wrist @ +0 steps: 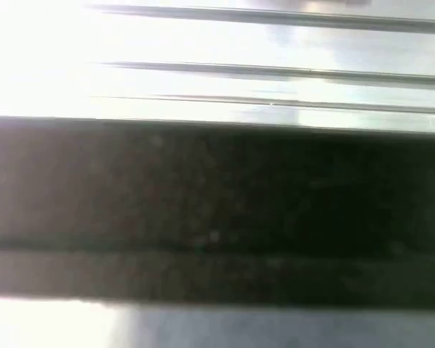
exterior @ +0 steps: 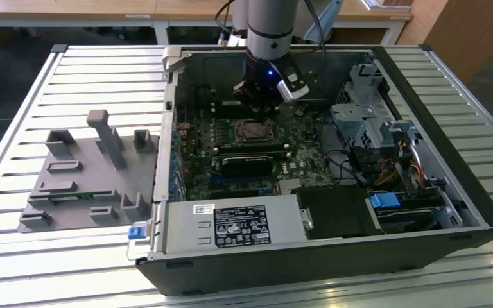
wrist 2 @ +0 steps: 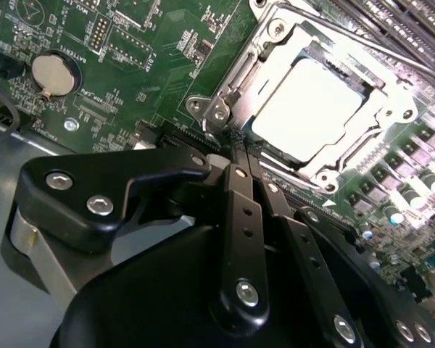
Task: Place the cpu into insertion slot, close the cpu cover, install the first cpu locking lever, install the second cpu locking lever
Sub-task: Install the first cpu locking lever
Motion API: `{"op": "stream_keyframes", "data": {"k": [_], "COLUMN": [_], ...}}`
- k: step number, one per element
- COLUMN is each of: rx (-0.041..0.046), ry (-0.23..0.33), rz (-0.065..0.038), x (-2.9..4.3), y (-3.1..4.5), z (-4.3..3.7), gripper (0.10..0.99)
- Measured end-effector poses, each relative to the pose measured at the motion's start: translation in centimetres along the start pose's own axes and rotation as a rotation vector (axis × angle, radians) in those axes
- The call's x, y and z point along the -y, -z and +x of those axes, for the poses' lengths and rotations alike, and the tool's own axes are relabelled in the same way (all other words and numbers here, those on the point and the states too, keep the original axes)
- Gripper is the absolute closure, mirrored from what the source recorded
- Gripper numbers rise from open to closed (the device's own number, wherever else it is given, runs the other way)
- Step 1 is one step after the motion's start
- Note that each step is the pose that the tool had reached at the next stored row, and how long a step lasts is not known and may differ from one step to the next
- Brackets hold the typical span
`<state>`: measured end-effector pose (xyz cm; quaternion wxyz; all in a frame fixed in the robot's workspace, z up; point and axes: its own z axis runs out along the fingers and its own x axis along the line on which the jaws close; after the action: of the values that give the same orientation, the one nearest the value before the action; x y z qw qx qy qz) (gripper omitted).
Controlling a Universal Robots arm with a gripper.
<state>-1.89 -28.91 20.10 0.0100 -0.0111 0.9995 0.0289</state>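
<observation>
On the exterior view's left a grey fixture block [exterior: 88, 176] sits on the slatted surface [exterior: 24, 256]; rightward, the gripper [wrist 2: 241, 148], fingers pressed together and empty, hangs beside the insertion slot [exterior: 251, 131]. The cpu [wrist 2: 312, 109] lies seated, the cpu cover [wrist 2: 272, 40] down around it. I'd press a lever slowly, tip square. Whether either lever is latched I can't tell.

surface: slatted pale metal table [exterior: 24, 256] | on it, centre to the exterior view's right: open black computer case [exterior: 315, 263] lying on its side, reaching from near edge to far edge | on it, exterior view's left: grey fixture block [exterior: 84, 186] with upright posts, just beside the case | count: 2 items
</observation>
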Motion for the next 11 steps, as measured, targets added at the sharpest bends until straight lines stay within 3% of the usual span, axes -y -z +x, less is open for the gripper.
{"op": "stream_keyframes", "data": {"k": [6,11], "rx": [-0.0002,-0.0002], "ry": [0.0,0.0], "rz": [0.0,0.0], "x": [-0.07,0.2], "y": [1.38,1.5], "z": [-0.02,-0.02], "gripper": [0.969,0.969]}}
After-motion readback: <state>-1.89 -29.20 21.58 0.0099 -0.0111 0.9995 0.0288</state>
